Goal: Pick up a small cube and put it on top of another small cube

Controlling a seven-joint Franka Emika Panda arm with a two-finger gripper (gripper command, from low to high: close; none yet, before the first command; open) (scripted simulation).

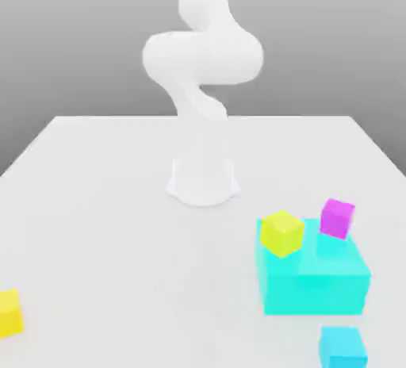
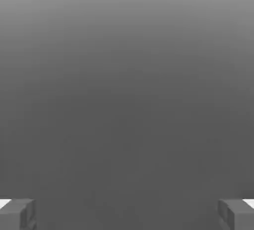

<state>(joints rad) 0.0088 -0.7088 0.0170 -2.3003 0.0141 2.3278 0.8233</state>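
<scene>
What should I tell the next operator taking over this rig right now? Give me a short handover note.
Gripper: open, holding nothing, fingers wide apart.
Small cyan cube: on the table, near the front edge, in front of the big cyan block.
Lime-yellow cube: at the big block's back corner on the exterior view's left; the magenta cube is to its right.
Another yellow cube sits far on the exterior view's left.
Done: nothing yet.
Left: grasp the small cyan cube, stack it on the lime-yellow cube.

small cyan cube (image 1: 342, 346) unobstructed, large block (image 1: 314, 281) near
</scene>
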